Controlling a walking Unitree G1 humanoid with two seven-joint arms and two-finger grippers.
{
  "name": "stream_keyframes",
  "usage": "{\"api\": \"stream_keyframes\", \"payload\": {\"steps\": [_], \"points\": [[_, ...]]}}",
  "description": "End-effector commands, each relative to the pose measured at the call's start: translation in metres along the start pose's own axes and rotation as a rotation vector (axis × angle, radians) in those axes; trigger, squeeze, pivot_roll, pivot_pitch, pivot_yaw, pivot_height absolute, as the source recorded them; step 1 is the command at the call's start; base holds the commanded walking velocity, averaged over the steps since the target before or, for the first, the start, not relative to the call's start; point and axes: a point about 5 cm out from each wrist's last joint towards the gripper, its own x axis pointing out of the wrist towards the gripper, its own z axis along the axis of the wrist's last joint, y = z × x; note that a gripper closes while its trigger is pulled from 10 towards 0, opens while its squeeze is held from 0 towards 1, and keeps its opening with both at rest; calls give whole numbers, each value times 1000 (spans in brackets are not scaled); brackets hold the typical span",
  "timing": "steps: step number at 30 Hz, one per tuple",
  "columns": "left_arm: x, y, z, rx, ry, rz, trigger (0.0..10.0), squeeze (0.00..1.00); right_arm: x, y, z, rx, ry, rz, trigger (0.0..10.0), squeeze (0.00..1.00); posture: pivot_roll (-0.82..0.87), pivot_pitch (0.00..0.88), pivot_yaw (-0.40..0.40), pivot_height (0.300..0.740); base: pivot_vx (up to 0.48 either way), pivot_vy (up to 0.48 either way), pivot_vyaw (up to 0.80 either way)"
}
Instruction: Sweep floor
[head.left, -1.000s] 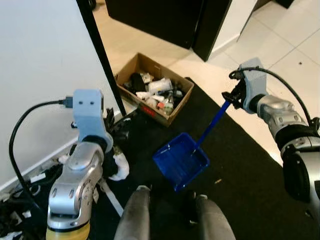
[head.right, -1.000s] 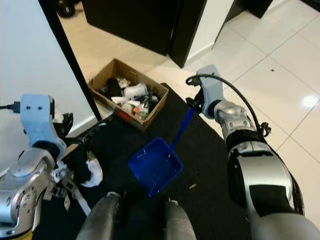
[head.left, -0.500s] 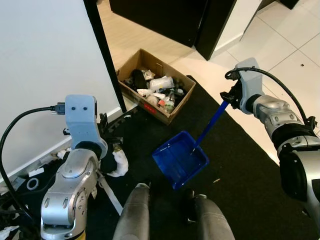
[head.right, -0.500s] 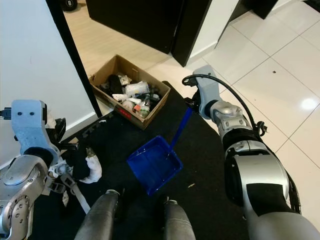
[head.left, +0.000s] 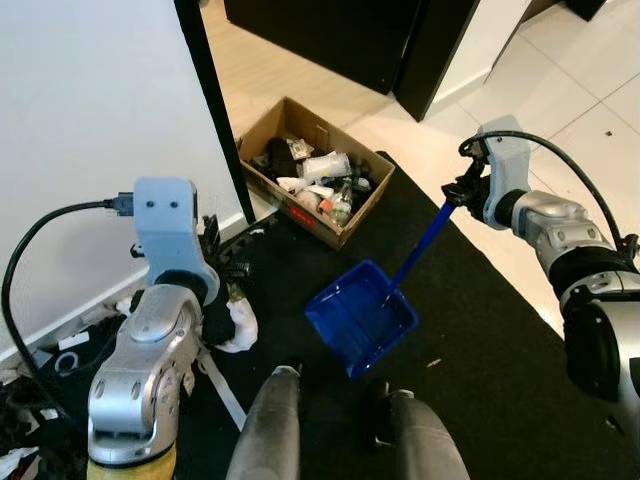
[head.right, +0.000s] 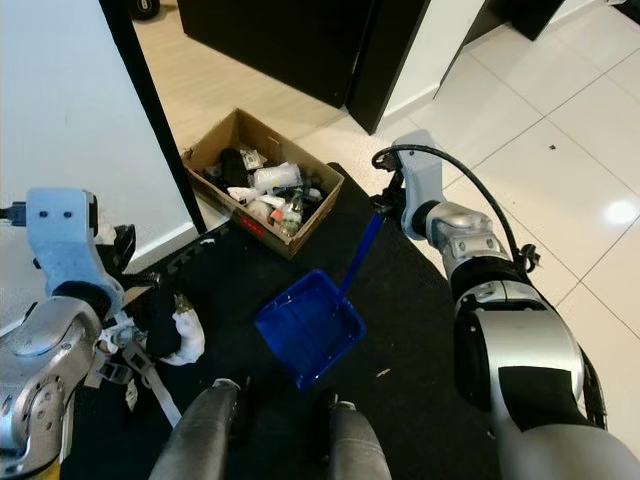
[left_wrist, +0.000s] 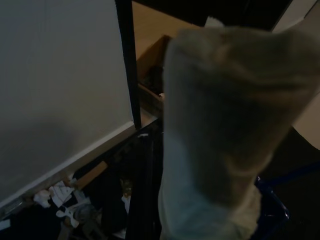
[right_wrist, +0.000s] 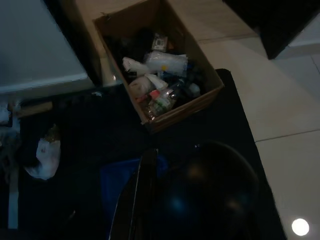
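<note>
The right tool (head.left: 462, 190) is clamped on the top of the blue dustpan's (head.left: 361, 318) long handle, the pan resting on the black mat (head.left: 480, 350) right of centre. Ahead, a little left of centre, sits a cardboard box (head.left: 312, 172) of rubbish. The left tool (head.left: 215, 262) hovers near white crumpled paper (head.left: 238, 326); its opening cannot be told.

From the head we look steeply down over a black mat (head.left: 480, 380). Both eye views share the cardboard box (head.left: 313, 185) far and the blue dustpan (head.left: 360, 318) near. Our left wrist camera faces a large pale object closely; the right wrist looks down at the same box.
</note>
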Motion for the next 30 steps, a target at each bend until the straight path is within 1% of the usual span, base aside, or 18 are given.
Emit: {"api": "stream_keyframes", "payload": {"steps": [1, 2, 5, 6, 10, 11, 12, 14, 15, 16, 18, 20, 22, 25, 27, 30], "points": [[3, 0, -2, 21, -5, 13, 10000, 0, -4, -10, 2, 92, -47, -66, 0, 0, 176, 228, -66, 740, 0, 0, 0], [7, 1, 0, 22, -14, 9, 10000, 0, -5, -12, 8, 124, -82, -99, 10000, 0, 166, 216, -60, 740, 0, 0, 0], [13, 5, 4, 33, -27, 0, 10000, 0, -6, -16, 18, 164, -156, -156, 10000, 0, 153, 197, -49, 740, 0, 0, 0], [19, 9, 5, 32, -15, -10, 10000, 0, -5, -14, 18, 176, -177, -182, 10000, 0, 136, 167, -28, 740, 0, 0, 0], [23, 13, 4, 37, -4, -16, 10000, 0, -5, -11, 14, 167, -195, -211, 10000, 0, 129, 150, -13, 740, 0, 0, 0], [25, 16, 3, 28, 0, -12, 10000, 0, -5, -9, 12, 168, -206, -217, 10000, 0, 118, 131, -1, 740, 0, 0, 0], [25, 16, 3, 28, 0, -12, 10000, 0, -5, -9, 12, 168, -206, -217, 10000, 0, 118, 131, -1, 740, 0, 0, 0], [28, 25, 0, -3, -2, -4, 10000, 0, -4, 2, 6, 197, -232, -203, 10000, 0, 112, 119, 5, 740, 0, 0, 0], [28, 30, -4, -5, -2, 4, 10000, 0, -4, 10, 3, 209, -240, -192, 10000, 0, 101, 106, 12, 740, 0, 0, 0], [28, 30, -4, -5, -2, 4, 10000, 0, -4, 10, 3, 209, -240, -192, 10000, 0, 101, 106, 12, 740, 0, 0, 0], [29, 41, -12, -22, -12, 24, 10000, 0, -2, 23, -7, 242, -236, -190, 10000, 0, 97, 84, 19, 740, 0, 0, 0], [27, 46, -21, -14, -30, 23, 10000, 0, 0, 31, -16, 263, -220, -198, 10000, 0, 97, 75, 20, 740, 0, 0, 0], [26, 47, -24, -4, -37, 19, 10000, 0, 1, 34, -18, 273, -214, -201, 10000, 0, 97, 75, 20, 740, 0, 0, 0], [23, 42, -31, -56, -27, -48, 10000, 0, 3, 42, -19, 286, -208, -204, 10000, 0, 100, 64, 23, 740, 0, 0, 0], [21, 35, -29, -62, -36, -88, 10000, 0, 4, 46, -15, 288, -224, -200, 10000, 0, 103, 57, 27, 740, 0, 0, 0], [21, 31, -27, -35, -21, -80, 10000, 0, 3, 50, -8, 290, -250, -203, 10000, 0, 100, 53, 33, 740, 0, 0, 0]]}}
